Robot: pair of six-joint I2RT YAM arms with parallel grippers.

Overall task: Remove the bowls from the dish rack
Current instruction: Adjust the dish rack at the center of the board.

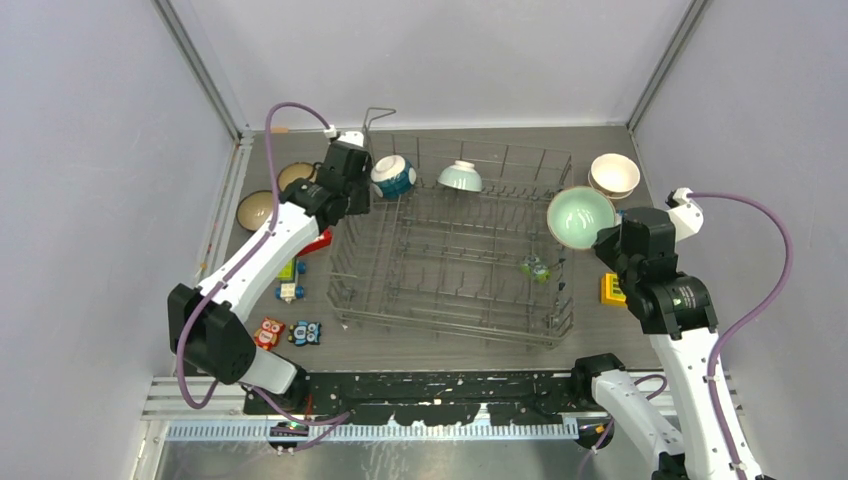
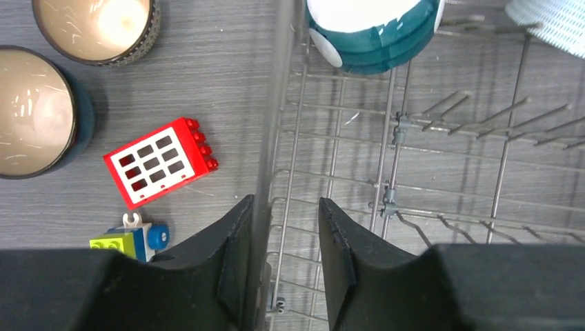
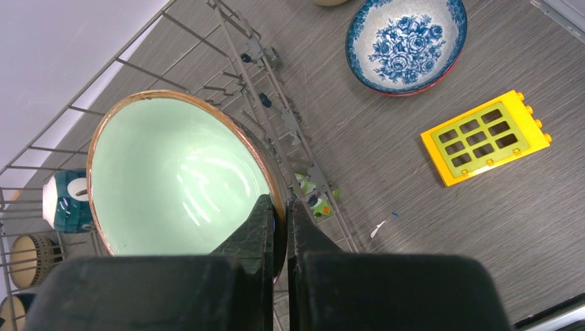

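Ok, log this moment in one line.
left gripper: open, straddling rack wall | right gripper: shut on green bowl, at its rim | teal bowl, pale bowl: in rack

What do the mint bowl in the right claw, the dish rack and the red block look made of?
The mint bowl is probably glazed ceramic: its inside is glossy with reflections, and the rim is brown. The dish rack looks like thin grey metal wire, possibly coated, with a dull sheen. The red block looks like smooth moulded plastic, with studs along one edge.
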